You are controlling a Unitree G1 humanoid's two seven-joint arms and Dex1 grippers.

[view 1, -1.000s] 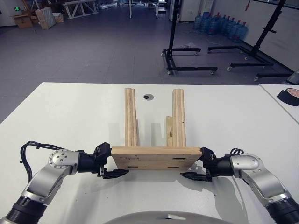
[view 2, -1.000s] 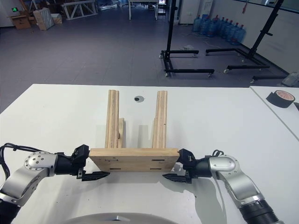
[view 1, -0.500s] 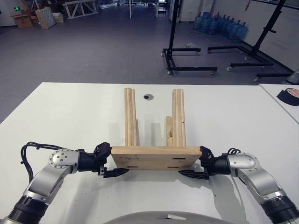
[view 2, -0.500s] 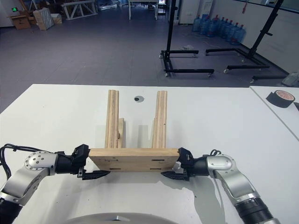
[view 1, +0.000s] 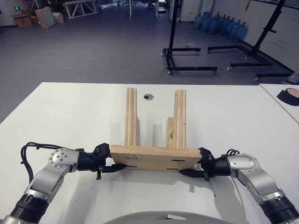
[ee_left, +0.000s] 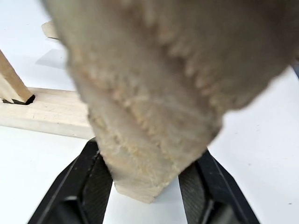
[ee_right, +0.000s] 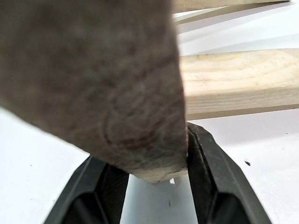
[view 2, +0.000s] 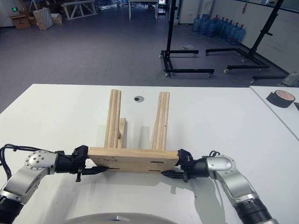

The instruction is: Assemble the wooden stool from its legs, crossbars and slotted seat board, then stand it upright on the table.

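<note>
Pale wood stool [view 1: 154, 140] lies on its side on the white table [view 1: 70, 107], close to the near edge and roughly centred. The seat board [view 1: 155, 157] stands on edge at the near end, its slotted top facing the robot. It runs left to right, with the left end sitting slightly higher than the right. I cannot tell whether its lower edge rests on the table or is just clear of it.

Two long legs [view 1: 131, 116] run from the board toward the far side, parallel and well apart. A shorter piece of wood [view 1: 170, 133] shows low down beside the right leg, on its inner side. I cannot tell whether this is a leg or a crossbar.

Left gripper [view 1: 111, 162] is at the left end of the seat board. In the left wrist view its two black fingers [ee_left: 93, 179] are closed against either face of the board end, with wood between them.

Right gripper [view 1: 198, 165] is at the right end of the board. Its fingers [ee_right: 203, 163] are likewise pinched onto the board's thickness, one on each face.

Both arms lie low over the table, reaching inward from each side.

A small round hole [view 1: 148, 97] in the table sits between the far ends of the legs. A dark roll of tape [view 1: 289, 96] lies on the neighbouring table at far right.
</note>
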